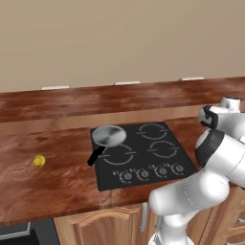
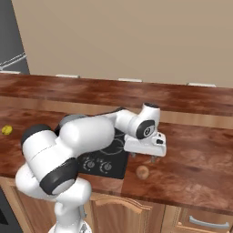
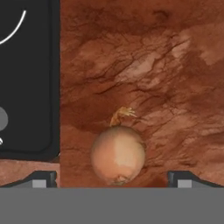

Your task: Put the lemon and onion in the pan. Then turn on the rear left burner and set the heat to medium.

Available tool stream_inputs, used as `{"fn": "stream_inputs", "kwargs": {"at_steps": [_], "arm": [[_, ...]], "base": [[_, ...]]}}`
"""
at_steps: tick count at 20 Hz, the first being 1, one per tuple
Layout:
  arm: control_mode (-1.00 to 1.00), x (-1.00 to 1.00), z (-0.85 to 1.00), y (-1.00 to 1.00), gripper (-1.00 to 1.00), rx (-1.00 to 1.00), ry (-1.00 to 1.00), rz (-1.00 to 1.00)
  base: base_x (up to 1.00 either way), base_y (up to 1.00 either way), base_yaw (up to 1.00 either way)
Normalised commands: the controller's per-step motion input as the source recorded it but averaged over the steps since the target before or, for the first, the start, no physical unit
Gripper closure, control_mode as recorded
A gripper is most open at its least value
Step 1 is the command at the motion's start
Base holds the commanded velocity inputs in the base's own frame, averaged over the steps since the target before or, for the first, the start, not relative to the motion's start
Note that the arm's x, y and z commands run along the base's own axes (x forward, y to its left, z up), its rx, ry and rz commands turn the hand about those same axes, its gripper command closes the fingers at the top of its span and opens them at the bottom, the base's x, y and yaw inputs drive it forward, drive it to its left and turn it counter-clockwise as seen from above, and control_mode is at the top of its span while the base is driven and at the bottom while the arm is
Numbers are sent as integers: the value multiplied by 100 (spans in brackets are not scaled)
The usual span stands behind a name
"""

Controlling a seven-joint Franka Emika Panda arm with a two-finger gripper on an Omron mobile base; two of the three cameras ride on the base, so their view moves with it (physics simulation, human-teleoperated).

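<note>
A white Franka arm reaches over a reddish-brown wooden countertop (image 1: pixel 57 186) in a rendered kitchen, its two-finger gripper (image 2: pixel 143 158) hanging above a small round orange-brown onion (image 2: pixel 143 172) — the hand is clear of the onion, not touching it. In the hand view the onion (image 3: pixel 118 154) sits low in the picture between the two dark fingertips (image 3: pixel 41 178), which stand wide apart at about 8 and 4 o'clock of it, with nothing held between them. The onion rests on bare wood just beside the edge of the black glass cooktop (image 3: pixel 26 87), which lies at its 10 o'clock in that view.

From the left base view, the small round shallow grey metal frying pan (image 1: pixel 109 135) sits on the cooktop (image 1: pixel 143 170) over its rear left burner, the straight black handle (image 1: pixel 95 156) pointing toward 7 o'clock and out over the cooktop's left edge. A row of four round grey knobs (image 1: pixel 143 173) runs along the front strip of the cooktop. The small bright yellow lemon (image 1: pixel 39 161) lies on the counter well apart from the pan, at roughly its 8 o'clock — in the right base view the lemon (image 2: pixel 6 130) shows at the far left edge of the counter.
</note>
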Motion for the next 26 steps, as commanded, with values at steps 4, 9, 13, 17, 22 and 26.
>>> {"fn": "stream_inputs", "kwargs": {"at_steps": [4,9,13,17,22,26], "arm": [[-100,-18,-31,0,-100,0,10,9],[-100,-5,-37,0,-100,2,9,9],[-100,-1,-38,0,-100,3,4,8],[-100,0,-29,0,-100,3,0,4],[-100,0,-19,-7,-100,5,0,0],[-100,0,-12,-1,-100,6,1,0]], "base": [[0,0,0],[0,0,0],[0,0,0],[0,0,0],[0,0,0],[0,0,0]]}}
